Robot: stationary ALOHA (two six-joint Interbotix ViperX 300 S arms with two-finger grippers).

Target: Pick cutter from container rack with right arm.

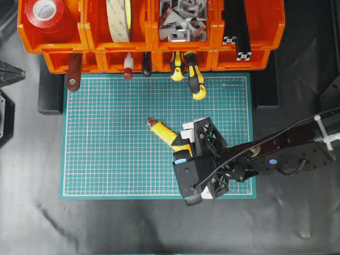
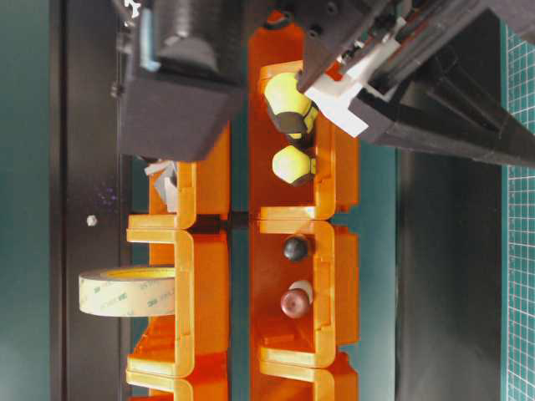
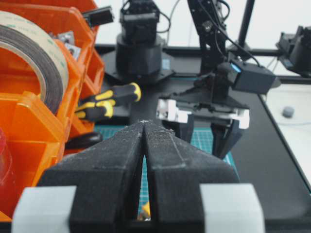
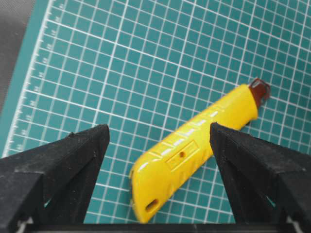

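The yellow cutter (image 4: 194,150) is seen lying on the green cutting mat (image 4: 121,58), between the spread fingers of the right gripper (image 4: 158,141), untouched.

The left gripper (image 3: 144,127) is seen pressed together.

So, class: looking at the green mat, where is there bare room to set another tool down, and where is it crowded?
Bare: the mat's left half, from its left edge across to the cutter. Crowded: the lower right, under the right claw, and the top edge, where screwdriver handles overhang from the orange rack.
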